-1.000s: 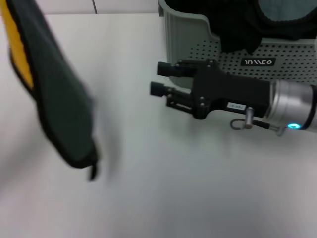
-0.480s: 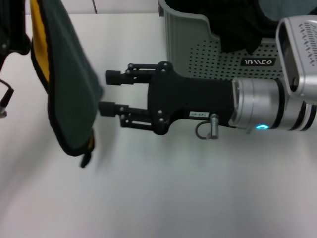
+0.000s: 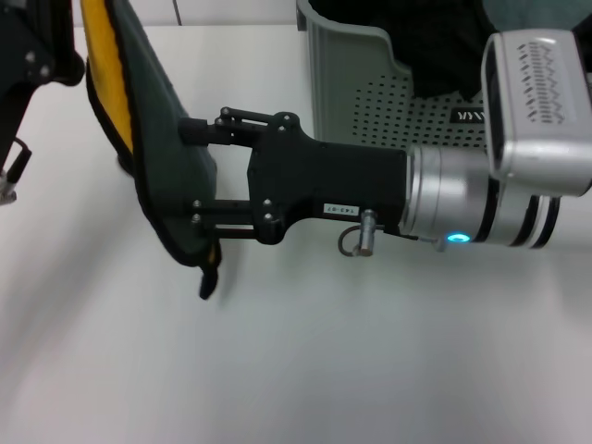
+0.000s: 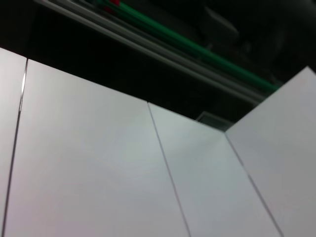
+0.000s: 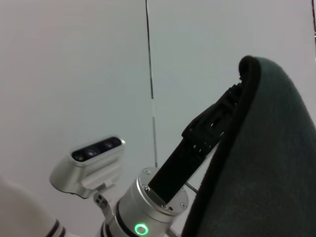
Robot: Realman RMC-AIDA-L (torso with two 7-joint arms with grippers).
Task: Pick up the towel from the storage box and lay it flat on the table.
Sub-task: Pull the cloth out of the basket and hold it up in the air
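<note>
The towel hangs upright over the left of the table, with its dark grey-green side towards the right and its mustard yellow side at the left. My left gripper holds its top edge. The right wrist view shows that gripper shut on the black-edged rim of the towel. My right gripper reaches in from the right. It is open, with one finger high and one low at the towel's right edge. The storage box stands at the back right.
A black cloth and a teal-grey cloth lie in the box. My right arm's silver wrist passes in front of the box. The left wrist view shows white wall panels below a dark area with green and grey rails.
My right gripper has moved left from in front of the box until its open fingers reach the towel's edge. The towel has swung right, towards the middle.
</note>
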